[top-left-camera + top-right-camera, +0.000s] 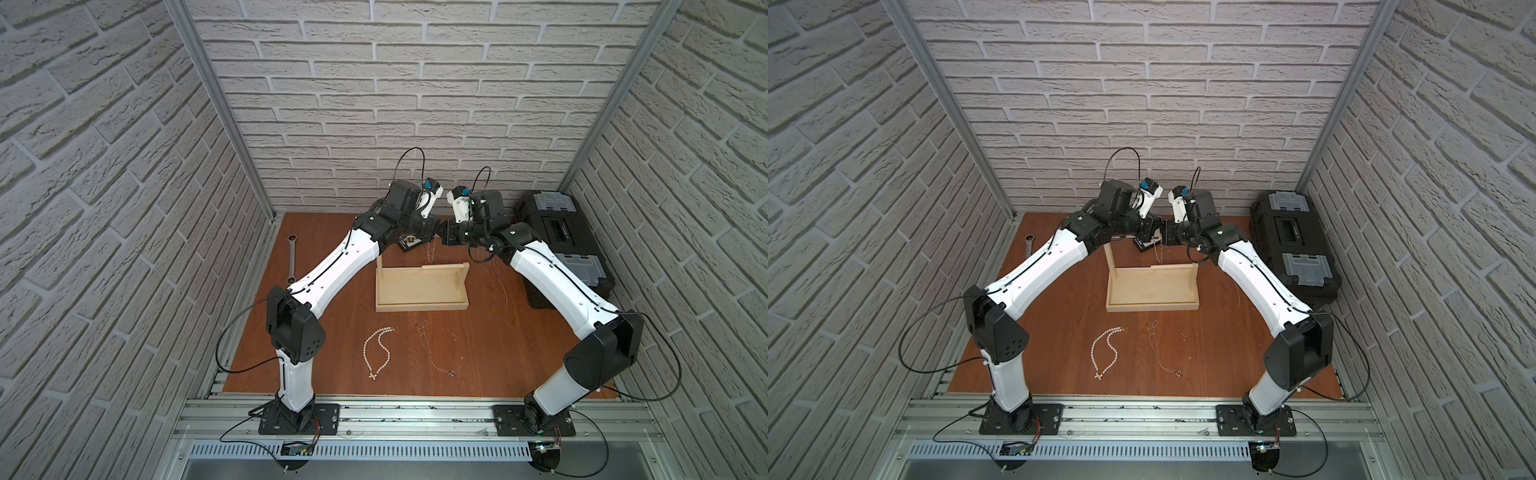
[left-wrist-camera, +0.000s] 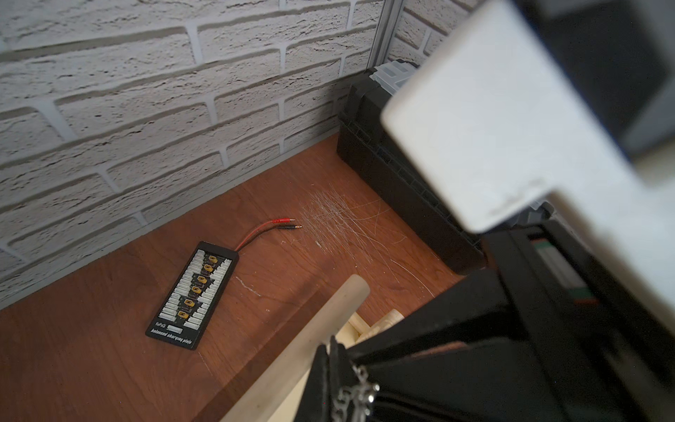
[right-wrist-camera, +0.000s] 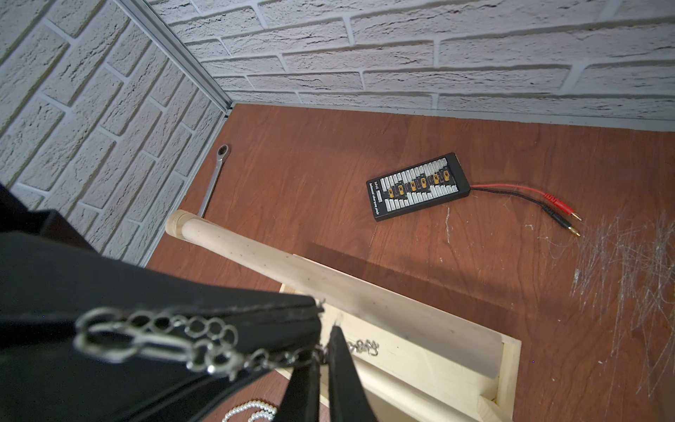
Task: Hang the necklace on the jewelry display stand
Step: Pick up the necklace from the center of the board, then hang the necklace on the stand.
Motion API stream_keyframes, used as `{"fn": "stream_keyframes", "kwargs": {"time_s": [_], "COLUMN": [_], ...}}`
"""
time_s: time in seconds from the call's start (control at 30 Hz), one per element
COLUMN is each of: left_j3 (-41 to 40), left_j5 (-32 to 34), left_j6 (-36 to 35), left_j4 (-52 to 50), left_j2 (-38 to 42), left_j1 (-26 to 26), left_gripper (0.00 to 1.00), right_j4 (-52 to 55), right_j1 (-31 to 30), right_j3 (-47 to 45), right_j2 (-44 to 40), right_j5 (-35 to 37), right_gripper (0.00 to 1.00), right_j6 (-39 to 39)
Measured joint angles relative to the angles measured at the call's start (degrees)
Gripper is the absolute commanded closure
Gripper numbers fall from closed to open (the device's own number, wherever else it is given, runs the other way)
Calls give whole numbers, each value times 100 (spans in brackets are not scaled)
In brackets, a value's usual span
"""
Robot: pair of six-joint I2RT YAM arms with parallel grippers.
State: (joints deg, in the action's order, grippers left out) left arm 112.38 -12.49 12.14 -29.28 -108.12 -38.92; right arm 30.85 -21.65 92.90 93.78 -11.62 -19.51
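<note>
Stand mid-table, bar running across above tray.
Toolbox in rear right corner, right of stand.
Wrench rear left, along left table edge.
Charging board behind stand, near back wall; its leads run toward toolbox side.
Pearl string on table before stand; thin chain just right of it, apart.
Left gripper and right gripper tip to tip above bar; necklace pinched at both, loose end hanging toward tray.
</note>
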Motion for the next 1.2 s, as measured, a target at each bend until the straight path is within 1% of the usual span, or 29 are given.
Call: {"fn": "stream_keyframes", "kwargs": {"time_s": [0.2, 0.6, 0.8, 0.97, 1.2], "left_j3": [282, 1231, 1513, 1578, 1762], "left_j5": [-22, -210, -319, -363, -378], "left_j6": [4, 96, 129, 199, 299], "left_j4": [-114, -339, -562, -638, -675], "left_j2": [-184, -852, -1130, -1285, -1434], "left_j1": [0, -35, -122, -173, -177], "left_gripper": [100, 100, 100, 100, 100], "right_j4": [-37, 0, -39, -46, -68], "right_j1": [66, 195, 219, 251, 310], "right_j3": [13, 118, 68, -72, -72], "right_j2": [20, 20, 2, -61, -66], "right_j5": [70, 756, 1235, 1639, 1805], "right_gripper": [92, 92, 92, 91, 91], "right_j6": [48, 437, 560, 675, 737]}}
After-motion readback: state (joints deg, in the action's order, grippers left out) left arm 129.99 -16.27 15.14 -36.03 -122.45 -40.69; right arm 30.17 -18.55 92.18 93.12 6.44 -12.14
